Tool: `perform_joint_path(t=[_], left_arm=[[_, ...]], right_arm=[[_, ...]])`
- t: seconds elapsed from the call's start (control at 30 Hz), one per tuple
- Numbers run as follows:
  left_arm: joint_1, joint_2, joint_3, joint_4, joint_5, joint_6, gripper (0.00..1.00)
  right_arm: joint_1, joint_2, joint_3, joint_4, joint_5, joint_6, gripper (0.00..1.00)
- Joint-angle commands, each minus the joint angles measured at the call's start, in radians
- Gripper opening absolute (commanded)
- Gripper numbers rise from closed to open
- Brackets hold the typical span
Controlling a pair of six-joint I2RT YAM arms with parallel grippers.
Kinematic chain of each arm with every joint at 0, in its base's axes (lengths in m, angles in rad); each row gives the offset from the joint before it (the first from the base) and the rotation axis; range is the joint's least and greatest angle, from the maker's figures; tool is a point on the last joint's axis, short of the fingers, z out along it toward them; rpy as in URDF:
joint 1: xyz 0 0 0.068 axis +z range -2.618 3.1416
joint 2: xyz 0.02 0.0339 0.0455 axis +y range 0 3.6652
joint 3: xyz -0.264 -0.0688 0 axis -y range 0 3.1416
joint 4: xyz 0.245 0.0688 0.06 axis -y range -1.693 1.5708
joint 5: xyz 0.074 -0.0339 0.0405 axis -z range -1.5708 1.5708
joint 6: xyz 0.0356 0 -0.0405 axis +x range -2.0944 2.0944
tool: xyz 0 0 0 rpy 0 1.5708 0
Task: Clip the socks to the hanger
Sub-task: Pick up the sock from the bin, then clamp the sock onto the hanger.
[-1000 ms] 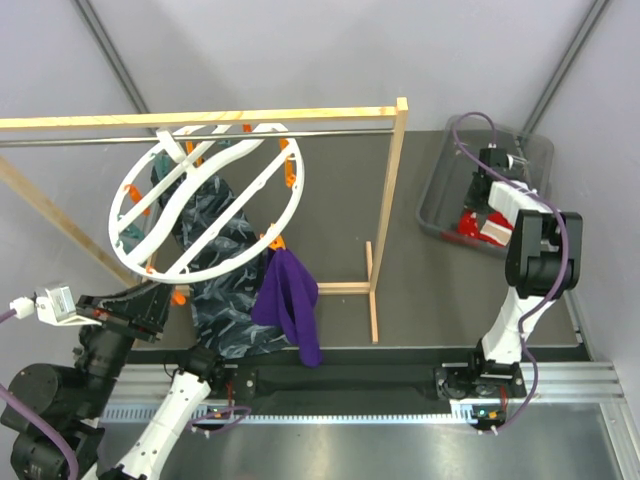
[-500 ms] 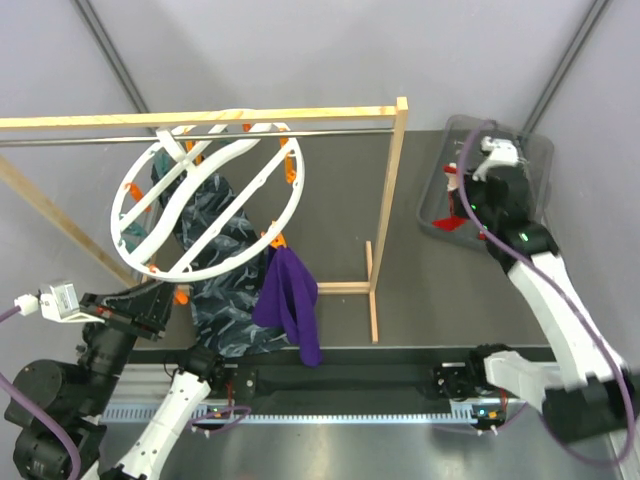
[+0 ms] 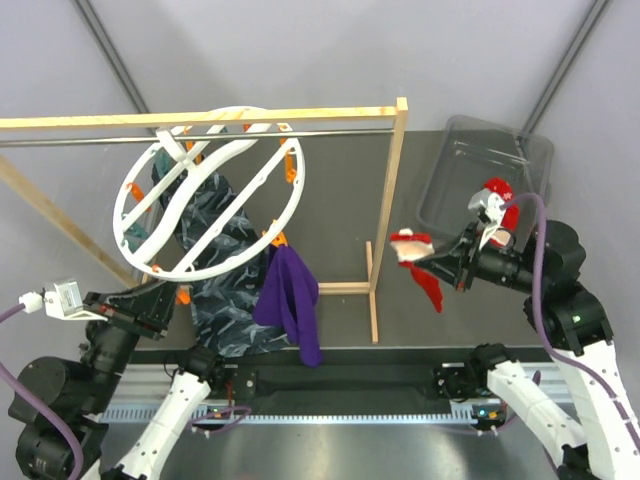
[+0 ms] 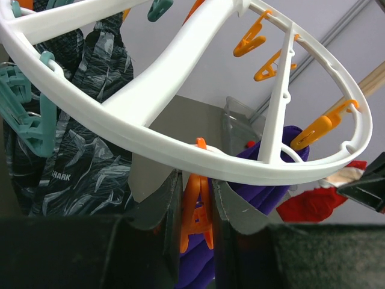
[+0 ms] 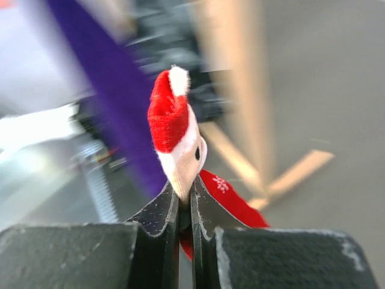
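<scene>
At the near left edge, left claw (image 3: 165, 299): it points up at the lowest part of the ring, its two fingers (image 4: 153, 208) pressed against either side of an orange clip (image 4: 195, 212), grasping it.
Right claw (image 3: 452, 268): it is raised over the surface (image 3: 450, 325) on the right and clenched on a red sock (image 3: 421, 263); the wrist view shows both fingers (image 5: 161, 218) pinching the fabric.
Red sock: it hangs in the air just right of the rack's foot, well apart from the ring. A Santa face with a red hat and white bobble (image 5: 173, 123) stands up out of the grip.
Purple sock (image 3: 290, 298): it is clipped at the ring's near rim and hangs straight down.
Hanger (image 3: 297, 188): a round white ring with curved cross bars, tilted, with orange clips around its rim.
Patterned fabric (image 3: 215, 240): dark blue-green, hanging below the ring.
Wooden rack (image 3: 399, 170): an upright post and top bar, with a metal rail (image 3: 100, 139) carrying the ring.
Clear bin (image 3: 440, 180): at the far right on the surface; a red piece shows at its near edge, and I cannot tell what it rests on.
</scene>
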Motion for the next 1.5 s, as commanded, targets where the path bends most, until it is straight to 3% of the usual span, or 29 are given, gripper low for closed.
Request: perform_joint_path(t=[0.0, 0.13, 0.2, 0.37, 0.47, 0.57, 0.67, 0.87, 1.0, 1.13, 1.47], left_arm=[[0.002, 0.003, -0.015, -0.004, 0.011, -0.035, 0.00], [0.004, 0.000, -0.013, -0.004, 0.020, -0.035, 0.00], [0.004, 0.007, -0.007, -0.003, 0.023, -0.041, 0.00], [0.005, 0.003, -0.001, -0.006, 0.028, -0.061, 0.00], [0.007, 0.007, 0.008, -0.015, 0.031, -0.068, 0.00], [0.007, 0.009, 0.017, -0.018, 0.042, -0.074, 0.00], [0.008, 0.013, 0.030, -0.021, 0.046, -0.081, 0.00], [0.008, 0.038, 0.063, -0.084, -0.004, -0.112, 0.00], [0.008, 0.055, 0.082, -0.139, -0.058, -0.144, 0.00], [0.010, 0.075, 0.092, -0.177, -0.090, -0.181, 0.00], [0.010, 0.112, 0.129, -0.273, -0.211, -0.273, 0.00]], right_arm=[[0.083, -0.029, 0.025, 0.037, -0.282, 0.056, 0.00], [0.216, -0.029, -0.014, 0.222, -0.299, 0.194, 0.00], [0.357, 0.009, -0.048, 0.315, -0.238, 0.257, 0.00], [0.878, 0.198, 0.005, 0.365, 0.195, 0.179, 0.00], [0.995, 0.339, 0.048, 0.481, 0.306, 0.205, 0.00], [1.030, 0.500, 0.107, 0.633, 0.301, 0.266, 0.00], [1.098, 0.647, 0.206, 0.678, 0.353, 0.270, 0.00], [1.262, 0.847, 0.472, 0.471, 0.833, 0.104, 0.00], [1.270, 0.872, 0.480, 0.489, 1.051, 0.096, 0.00], [1.270, 0.904, 0.487, 0.497, 1.166, 0.040, 0.00], [1.281, 0.994, 0.495, 0.665, 1.289, -0.077, 0.00]])
